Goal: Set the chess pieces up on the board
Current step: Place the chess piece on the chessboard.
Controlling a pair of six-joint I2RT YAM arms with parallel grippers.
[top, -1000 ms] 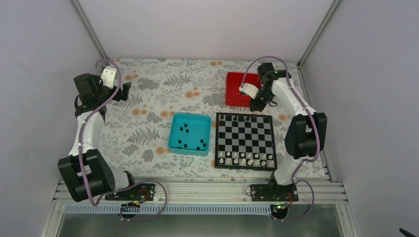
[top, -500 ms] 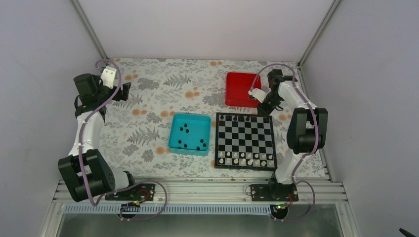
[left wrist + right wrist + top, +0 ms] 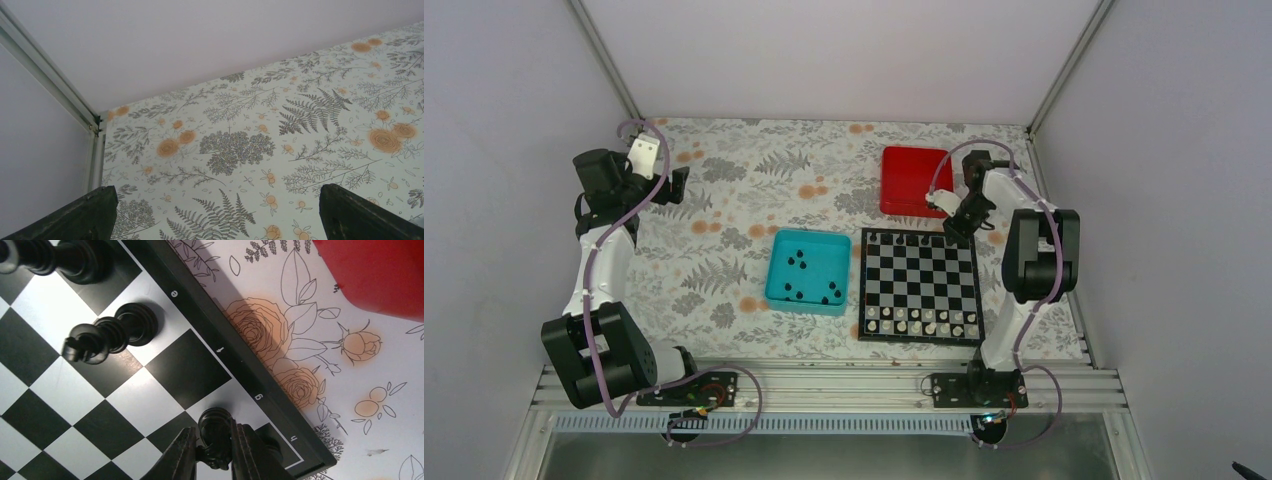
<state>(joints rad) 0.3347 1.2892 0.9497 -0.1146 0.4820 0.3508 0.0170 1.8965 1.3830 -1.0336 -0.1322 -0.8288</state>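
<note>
The board (image 3: 919, 285) lies right of centre, with a few black chess pieces (image 3: 904, 239) along its far row. My right gripper (image 3: 952, 232) is low over the board's far right corner. In the right wrist view it (image 3: 214, 432) is shut on a black chess piece (image 3: 215, 421) whose base rests on the pale square by the letter g. Two more black pieces (image 3: 107, 335) stand further along that row. Several black pieces (image 3: 799, 262) lie in the teal tray (image 3: 809, 235). My left gripper (image 3: 679, 183) is raised at the far left and open (image 3: 216, 200), with only the cloth between its fingers.
A red tray (image 3: 909, 180) sits just beyond the board, close to my right wrist, and shows as a red corner (image 3: 380, 270). Pale pieces (image 3: 921, 322) fill the board's near rows. The floral cloth (image 3: 724, 230) covers the table, with walls on three sides.
My right arm swung from over the red tray down to the board's far right corner, bringing the black piece onto its square. The left arm has not moved.
</note>
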